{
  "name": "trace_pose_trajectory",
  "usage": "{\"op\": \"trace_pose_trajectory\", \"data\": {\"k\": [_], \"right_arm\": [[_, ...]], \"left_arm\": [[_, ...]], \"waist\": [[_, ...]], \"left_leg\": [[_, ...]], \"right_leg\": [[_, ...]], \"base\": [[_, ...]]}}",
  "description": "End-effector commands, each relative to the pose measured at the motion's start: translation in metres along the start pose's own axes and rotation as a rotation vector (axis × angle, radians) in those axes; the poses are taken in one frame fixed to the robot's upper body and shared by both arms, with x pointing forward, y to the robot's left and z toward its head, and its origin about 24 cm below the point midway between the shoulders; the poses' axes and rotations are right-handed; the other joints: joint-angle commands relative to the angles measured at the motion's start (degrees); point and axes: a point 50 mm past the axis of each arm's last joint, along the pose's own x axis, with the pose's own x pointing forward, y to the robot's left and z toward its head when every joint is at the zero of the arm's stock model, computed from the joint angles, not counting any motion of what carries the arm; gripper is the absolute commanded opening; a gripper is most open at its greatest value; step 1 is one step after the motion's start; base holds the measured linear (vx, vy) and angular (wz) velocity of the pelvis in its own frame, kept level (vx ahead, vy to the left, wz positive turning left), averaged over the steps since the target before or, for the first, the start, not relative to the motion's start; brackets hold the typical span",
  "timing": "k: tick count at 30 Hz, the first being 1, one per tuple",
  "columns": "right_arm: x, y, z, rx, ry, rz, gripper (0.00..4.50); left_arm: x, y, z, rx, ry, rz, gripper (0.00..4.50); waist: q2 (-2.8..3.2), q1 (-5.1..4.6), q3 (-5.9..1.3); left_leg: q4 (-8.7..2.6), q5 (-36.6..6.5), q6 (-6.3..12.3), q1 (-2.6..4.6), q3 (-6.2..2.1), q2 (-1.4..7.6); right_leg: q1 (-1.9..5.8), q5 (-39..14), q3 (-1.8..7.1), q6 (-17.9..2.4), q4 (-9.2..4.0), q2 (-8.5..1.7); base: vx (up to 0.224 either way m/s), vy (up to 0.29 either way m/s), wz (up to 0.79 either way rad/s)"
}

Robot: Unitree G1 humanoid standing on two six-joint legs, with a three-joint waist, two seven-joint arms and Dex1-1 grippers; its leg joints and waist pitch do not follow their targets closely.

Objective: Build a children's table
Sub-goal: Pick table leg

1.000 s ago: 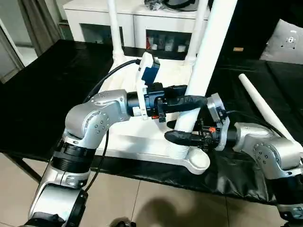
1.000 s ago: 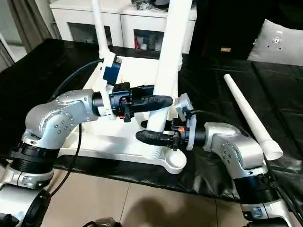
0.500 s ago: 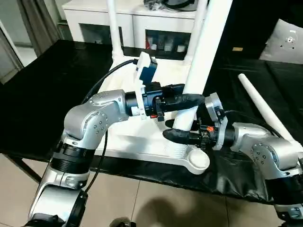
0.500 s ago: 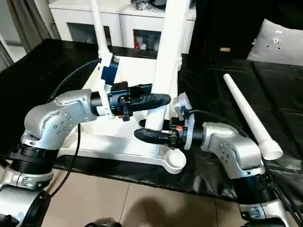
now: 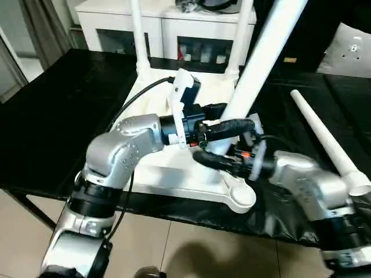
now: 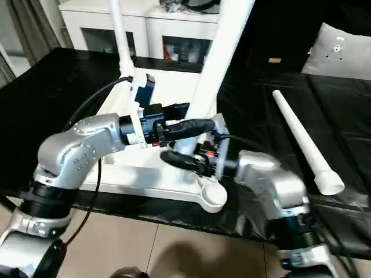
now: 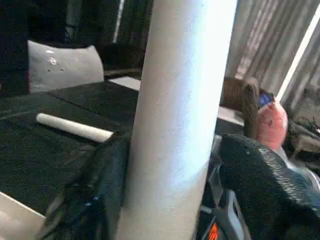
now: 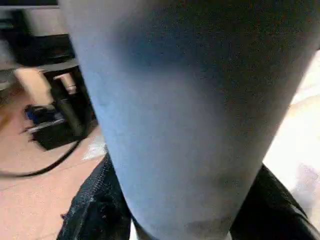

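The white table top [image 5: 168, 174] lies upside down on the black work table, with two legs [image 5: 137, 35] standing in its far corner sockets. A third leg [image 5: 264, 58] leans to the right above the near right corner, close to the round socket [image 5: 242, 197]. My left gripper [image 5: 235, 124] is shut on this leg, and its fingers [image 7: 100, 190] press the tube's sides. Just below it, my right gripper [image 5: 214, 159] is shut on the same leg, whose lower end is hidden behind the fingers. A fourth leg [image 5: 324, 142] lies loose on the right.
A white cabinet with glass doors [image 5: 168, 29] stands behind the work table. A grey cushion [image 5: 353, 52] sits at the far right. The black table's front edge [image 5: 174, 211] runs just under the top, with tiled floor [image 5: 191, 249] below.
The held leg has tipped from nearly upright to leaning right. Both grippers stayed shut on it, and my right arm has shifted left toward the table top.
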Motion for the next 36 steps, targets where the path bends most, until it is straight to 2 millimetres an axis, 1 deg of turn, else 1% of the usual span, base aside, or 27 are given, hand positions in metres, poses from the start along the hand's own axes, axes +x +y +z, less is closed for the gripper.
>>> {"op": "trace_pose_trajectory", "data": {"k": [1,2,3,4,6,7,10,12,14,16,17,18,20,22,23,24,25,26,27,28,29,31,32,33,34,35,36], "right_arm": [[-0.007,-0.019,0.010,-0.016,-0.046,-0.174,1.96],[-0.007,-0.019,0.010,-0.016,-0.046,-0.174,1.96],[-0.006,-0.022,0.010,-0.008,-0.059,-0.211,1.96],[-0.006,-0.023,0.009,0.000,-0.058,-0.222,1.96],[-0.005,-0.022,0.007,-0.005,-0.051,-0.214,1.96],[-0.005,-0.021,0.006,-0.006,-0.046,-0.210,1.96],[-0.004,-0.019,0.003,-0.038,-0.033,-0.193,1.96],[-0.003,-0.020,0.003,-0.056,-0.042,-0.210,1.96],[-0.003,-0.021,0.003,-0.063,-0.045,-0.219,1.96],[-0.003,-0.021,0.003,-0.060,-0.052,-0.221,1.96],[-0.004,-0.022,0.004,-0.059,-0.060,-0.229,1.96],[-0.005,-0.023,0.005,-0.055,-0.070,-0.245,1.96],[-0.011,-0.031,0.007,-0.045,-0.092,-0.322,1.96],[-0.017,-0.037,0.008,-0.050,-0.096,-0.393,1.96],[-0.020,-0.037,0.008,-0.045,-0.098,-0.400,1.95],[-0.025,-0.038,0.009,-0.038,-0.105,-0.428,1.95],[-0.028,-0.037,0.009,-0.045,-0.104,-0.450,1.93],[-0.030,-0.036,0.009,-0.064,-0.108,-0.470,1.92],[-0.034,-0.037,0.011,-0.086,-0.117,-0.525,1.91],[-0.034,-0.037,0.011,-0.091,-0.119,-0.536,1.91],[-0.039,-0.038,0.010,-0.082,-0.113,-0.618,1.91],[-0.045,-0.040,0.007,-0.070,-0.091,-0.746,1.91],[-0.046,-0.038,0.005,-0.038,-0.103,-0.782,1.91],[-0.046,-0.037,0.003,-0.006,-0.118,-0.798,1.91],[-0.046,-0.035,0.002,0.016,-0.128,-0.802,1.91],[-0.044,-0.030,0.001,-0.012,-0.129,-0.801,1.91],[-0.043,-0.026,0.000,-0.038,-0.126,-0.800,1.91]], "left_arm": [[0.019,-0.030,-0.003,-0.035,-0.013,-0.202,3.43],[0.019,-0.030,-0.003,-0.035,-0.013,-0.202,3.43],[0.019,-0.033,-0.002,-0.073,-0.053,-0.215,3.43],[0.018,-0.033,-0.003,-0.092,-0.065,-0.214,3.43],[0.017,-0.033,-0.005,-0.106,-0.070,-0.207,3.43],[0.016,-0.033,-0.005,-0.108,-0.067,-0.204,3.43],[0.017,-0.033,-0.015,-0.052,0.010,-0.186,3.43],[0.019,-0.030,-0.017,-0.028,0.024,-0.146,3.76],[0.020,-0.027,-0.016,-0.033,0.014,-0.119,3.84],[0.019,-0.027,-0.013,-0.045,-0.011,-0.123,4.12],[0.018,-0.027,-0.010,-0.061,-0.043,-0.128,4.25],[0.016,-0.026,-0.006,-0.075,-0.078,-0.132,4.25],[0.009,-0.023,0.001,-0.102,-0.170,-0.099,4.37],[0.004,-0.019,0.004,-0.117,-0.216,-0.052,4.44],[0.001,-0.018,0.005,-0.121,-0.226,-0.033,4.48],[-0.006,-0.015,0.006,-0.132,-0.243,0.013,4.50],[-0.013,-0.012,0.005,-0.124,-0.247,0.059,4.50],[-0.019,-0.009,0.003,-0.112,-0.239,0.113,4.50],[-0.026,-0.005,0.000,-0.096,-0.227,0.187,4.50],[-0.027,-0.004,-0.001,-0.093,-0.225,0.202,4.50],[-0.039,0.007,-0.009,-0.055,-0.180,0.360,4.50],[-0.058,0.024,-0.023,0.034,-0.063,0.578,4.50],[-0.068,0.031,-0.028,0.097,-0.027,0.670,4.50],[-0.076,0.035,-0.030,0.134,-0.014,0.731,4.50],[-0.080,0.037,-0.031,0.154,-0.012,0.765,4.50],[-0.089,0.040,-0.034,0.183,0.011,0.833,4.50],[-0.095,0.043,-0.036,0.200,0.029,0.876,4.50]], "waist": [[-0.60,-0.22,-4.39],[-0.61,-0.27,-4.42],[-0.88,-0.25,-4.41],[-0.70,-0.28,-4.37],[-0.67,-0.36,-4.42],[-0.62,-0.44,-4.36],[-0.68,-0.56,-4.30],[-0.63,-0.61,-4.26],[-0.63,-0.77,-4.23],[-0.65,-0.89,-4.29],[-0.67,-0.91,-4.31],[-0.63,-0.98,-4.31],[-0.66,-1.01,-4.33],[-0.66,-1.07,-4.30],[-0.70,-1.10,-4.34],[-0.60,-0.89,-4.36],[-0.94,-0.98,-4.32],[-0.84,-0.99,-4.35],[-0.93,-1.07,-4.30],[-0.98,-1.37,-4.19],[-1.13,-1.43,-4.22],[-0.90,-1.92,-4.03],[-0.80,-2.21,-3.83],[-0.79,-2.41,-3.79],[-0.70,-2.55,-3.92],[-0.64,-2.64,-4.01],[-0.33,-2.70,-4.08]], "left_leg": [[-3.56,-4.21,2.68,0.57,-2.22,5.00],[-3.57,-4.05,2.95,0.55,-2.23,4.94],[-3.60,-4.10,3.12,0.61,-2.21,4.97],[-3.61,-3.90,3.22,0.52,-2.24,5.08],[-3.63,-3.76,3.34,0.56,-2.34,5.23],[-3.61,-4.16,3.48,0.69,-2.23,5.16],[-3.70,-4.18,3.45,0.58,-2.27,5.09],[-3.71,-4.24,3.49,0.62,-2.28,5.12],[-3.69,-4.42,3.51,0.63,-2.24,5.04],[-3.68,-4.32,3.55,0.54,-2.28,5.05],[-3.66,-4.26,3.56,0.51,-2.28,5.04],[-3.62,-4.10,3.68,0.47,-2.25,4.97],[-3.56,-3.91,3.56,0.41,-2.21,5.03],[-3.63,-3.99,3.32,0.55,-2.23,5.11],[-3.67,-3.91,3.12,0.65,-2.24,5.21],[-3.63,-4.15,2.95,0.90,-2.16,5.29],[-3.64,-3.59,3.31,0.52,-2.17,5.23],[-3.56,-3.25,3.72,0.34,-2.12,4.99],[-3.57,-3.36,3.72,0.38,-2.15,5.01],[-3.63,-3.17,3.87,0.22,-2.10,4.71],[-3.62,-3.19,3.87,0.29,-2.06,4.64],[-3.77,-4.17,3.16,0.66,-2.06,4.29],[-3.95,-5.14,2.83,0.74,-2.20,4.10],[-4.03,-6.20,2.47,0.96,-2.12,4.14],[-4.10,-6.93,2.20,1.06,-2.20,4.06],[-4.11,-7.01,2.06,1.08,-2.25,4.19],[-4.18,-7.26,1.94,1.04,-2.45,4.54]], "right_leg": [[3.68,-17.25,4.53,-2.35,-4.34,-6.95],[3.77,-17.04,4.55,-2.34,-4.32,-6.93],[3.73,-17.11,4.56,-2.29,-4.35,-6.92],[3.72,-16.69,4.56,-2.86,-4.25,-7.02],[3.73,-16.10,4.60,-3.13,-4.13,-7.00],[3.59,-16.53,4.63,-3.02,-4.26,-6.92],[3.69,-16.76,4.68,-2.62,-4.19,-6.84],[3.65,-16.90,4.71,-2.37,-4.28,-6.93],[3.71,-17.28,4.67,-2.40,-4.41,-6.93],[3.80,-16.80,4.65,-2.67,-4.28,-6.89],[3.82,-16.64,4.65,-2.72,-4.24,-6.91],[3.84,-16.27,4.65,-2.85,-4.22,-6.90],[3.87,-16.07,4.64,-3.68,-4.24,-7.09],[3.72,-16.16,4.63,-3.95,-4.22,-6.90],[3.74,-16.03,4.70,-4.13,-4.19,-7.01],[3.63,-16.05,4.79,-4.52,-4.19,-6.95],[3.84,-14.77,4.79,-4.67,-3.90,-6.87],[3.91,-14.37,4.76,-4.32,-3.89,-6.87],[3.92,-14.59,4.73,-3.97,-3.86,-6.81],[3.98,-15.52,4.64,-2.83,-4.12,-6.63],[3.97,-16.24,4.62,-2.23,-4.25,-6.63],[3.58,-19.80,4.37,0.55,-4.88,-6.04],[3.44,-21.51,4.21,2.19,-5.34,-5.78],[3.35,-22.60,4.19,3.03,-5.52,-5.83],[3.39,-23.21,4.09,3.95,-5.68,-5.90],[3.37,-22.97,4.04,3.87,-5.62,-5.98],[3.31,-21.62,4.03,3.75,-5.55,-5.97]], "base": [[0.000,0.000,0.00],[0.000,0.000,0.00],[0.000,0.000,0.00],[0.000,0.000,0.00],[0.000,0.000,0.00],[0.000,0.000,0.00],[0.000,0.000,0.00],[0.000,0.000,0.00],[0.000,0.000,0.00],[0.000,0.000,0.00],[0.000,0.000,0.00],[0.000,0.000,0.00],[0.000,0.000,0.00],[0.000,0.000,0.00],[0.000,0.000,0.00],[0.000,0.000,0.00],[0.000,0.000,0.00],[0.000,0.000,0.00],[0.000,0.000,0.00],[0.000,0.000,0.00],[0.000,0.000,0.00],[0.000,0.000,0.00],[0.000,0.000,0.00],[0.000,0.000,0.00],[0.000,0.000,0.00],[0.000,0.000,0.00],[0.000,0.000,0.00]]}}
